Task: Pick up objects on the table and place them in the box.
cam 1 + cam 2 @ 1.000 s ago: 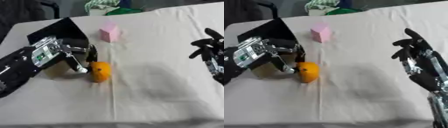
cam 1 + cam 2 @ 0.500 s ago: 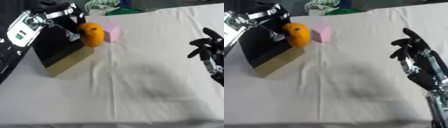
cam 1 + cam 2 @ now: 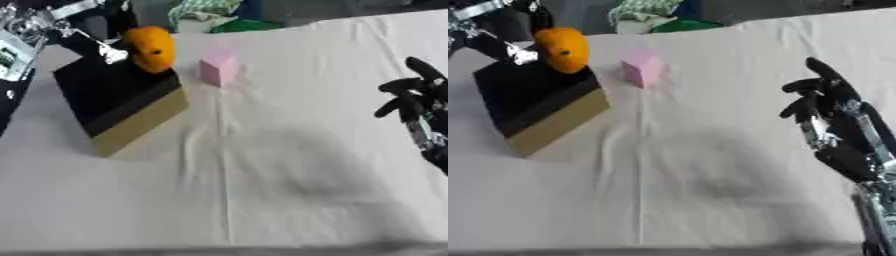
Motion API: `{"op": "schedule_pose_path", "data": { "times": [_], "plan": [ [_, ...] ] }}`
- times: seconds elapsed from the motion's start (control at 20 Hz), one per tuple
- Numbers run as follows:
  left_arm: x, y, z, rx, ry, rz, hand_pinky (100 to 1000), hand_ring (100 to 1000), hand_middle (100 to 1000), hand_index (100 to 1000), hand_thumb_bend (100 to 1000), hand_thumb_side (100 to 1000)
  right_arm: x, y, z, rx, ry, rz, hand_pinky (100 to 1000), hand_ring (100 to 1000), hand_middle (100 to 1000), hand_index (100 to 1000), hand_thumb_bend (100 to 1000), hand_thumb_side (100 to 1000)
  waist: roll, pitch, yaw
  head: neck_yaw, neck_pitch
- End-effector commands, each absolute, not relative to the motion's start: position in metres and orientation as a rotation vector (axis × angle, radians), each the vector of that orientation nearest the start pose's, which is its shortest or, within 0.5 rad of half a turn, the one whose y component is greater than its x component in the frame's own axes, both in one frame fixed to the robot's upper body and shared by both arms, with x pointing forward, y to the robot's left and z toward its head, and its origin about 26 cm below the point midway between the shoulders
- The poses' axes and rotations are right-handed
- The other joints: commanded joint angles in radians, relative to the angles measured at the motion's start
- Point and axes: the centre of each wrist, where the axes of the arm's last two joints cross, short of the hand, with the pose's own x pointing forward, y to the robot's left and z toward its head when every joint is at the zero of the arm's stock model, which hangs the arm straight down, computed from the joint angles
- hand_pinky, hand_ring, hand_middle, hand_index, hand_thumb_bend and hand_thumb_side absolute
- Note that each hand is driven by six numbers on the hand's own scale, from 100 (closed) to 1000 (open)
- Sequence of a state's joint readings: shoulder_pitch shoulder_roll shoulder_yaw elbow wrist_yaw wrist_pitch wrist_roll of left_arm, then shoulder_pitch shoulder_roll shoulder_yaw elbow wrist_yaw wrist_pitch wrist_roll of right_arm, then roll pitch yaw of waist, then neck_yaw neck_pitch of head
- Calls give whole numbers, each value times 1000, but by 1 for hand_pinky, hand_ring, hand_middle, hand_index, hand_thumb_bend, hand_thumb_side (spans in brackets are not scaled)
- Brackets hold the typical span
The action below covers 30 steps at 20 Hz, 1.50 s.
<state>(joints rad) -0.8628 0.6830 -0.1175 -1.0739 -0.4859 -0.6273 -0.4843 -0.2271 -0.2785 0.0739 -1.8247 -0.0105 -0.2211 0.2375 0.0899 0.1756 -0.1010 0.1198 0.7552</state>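
Observation:
An orange (image 3: 149, 48) hangs just above the far corner of the box (image 3: 109, 97), a black box with a tan side that stands askew at the table's left. My left hand (image 3: 48, 25) comes in from the upper left, its fingers (image 3: 112, 54) curled against the orange's left side. A pink cube (image 3: 219, 70) rests on the white cloth just right of the box. At the right edge my right hand (image 3: 837, 125) hovers over the table, fingers relaxed and spread, holding nothing.
A green and white bundle of cloth (image 3: 210, 12) lies beyond the table's far edge. The white tablecloth (image 3: 262, 175) has a long crease down its middle.
My left hand has lifted the orange off the table and carried it up and back over the box. The right hand has stayed where it was.

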Motion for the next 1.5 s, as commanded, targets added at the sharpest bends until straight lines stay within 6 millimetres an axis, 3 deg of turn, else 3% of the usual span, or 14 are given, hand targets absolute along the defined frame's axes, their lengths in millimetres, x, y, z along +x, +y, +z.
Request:
{"op": "schedule_pose_path", "data": {
  "times": [0.05, 0.25, 0.35, 0.45, 0.5, 0.75, 0.9, 1.05, 1.1, 1.2, 1.5],
  "plan": [
    [442, 387, 255, 700, -1560, -2091, 660, 483, 447, 595, 339, 125, 313, -255, 135, 60, -2194, 645, 968, 558, 709, 1000, 100, 523, -5, -15, 2, -2, -6],
    [447, 398, 235, 797, -1478, -2014, 678, 528, 517, 670, 379, 136, 313, -255, 135, 60, -2194, 645, 968, 558, 709, 1000, 100, 522, -6, -14, 0, -1, -7],
    [449, 402, 227, 834, -1463, -1982, 704, 595, 603, 741, 425, 138, 313, -255, 135, 59, -2194, 644, 968, 558, 709, 1000, 100, 522, -6, -13, -1, 0, -8],
    [449, 404, 222, 869, -1468, -1948, 727, 641, 668, 794, 450, 186, 313, -255, 135, 59, -2195, 644, 968, 558, 709, 1000, 100, 522, -8, -12, -2, 0, -9],
    [449, 405, 220, 882, -1487, -1928, 735, 657, 689, 814, 462, 264, 314, -255, 135, 59, -2195, 644, 968, 558, 709, 1000, 100, 522, -8, -12, -2, 0, -9],
    [445, 402, 220, 910, -1635, -1837, 745, 673, 709, 838, 458, 413, 314, -255, 136, 54, -2197, 649, 967, 558, 708, 1000, 100, 529, -11, -9, 1, 1, -11],
    [442, 397, 223, 896, -1761, -1760, 740, 654, 693, 838, 324, 491, 318, -254, 143, 51, -2209, 690, 963, 558, 711, 1000, 100, 507, -15, -8, 5, 0, -13],
    [438, 388, 226, 865, -1880, -1680, 737, 644, 680, 832, 248, 505, 325, -255, 157, 39, -2230, 776, 956, 559, 714, 1000, 100, 495, -21, -9, 13, -3, -13],
    [438, 384, 226, 848, -1916, -1653, 737, 640, 674, 830, 165, 514, 328, -255, 164, 34, -2239, 814, 950, 560, 717, 1000, 100, 490, -23, -11, 17, -4, -12],
    [437, 376, 223, 804, -1986, -1595, 741, 639, 668, 831, 100, 527, 334, -254, 178, 22, -2260, 889, 942, 564, 721, 1000, 100, 476, -29, -13, 26, -4, -12],
    [435, 339, 215, 611, -2179, -1451, 729, 617, 641, 823, 100, 553, 362, -244, 235, -28, -2315, 1154, 916, 578, 739, 1000, 100, 414, -47, -23, 65, -16, -9]
  ]
}}
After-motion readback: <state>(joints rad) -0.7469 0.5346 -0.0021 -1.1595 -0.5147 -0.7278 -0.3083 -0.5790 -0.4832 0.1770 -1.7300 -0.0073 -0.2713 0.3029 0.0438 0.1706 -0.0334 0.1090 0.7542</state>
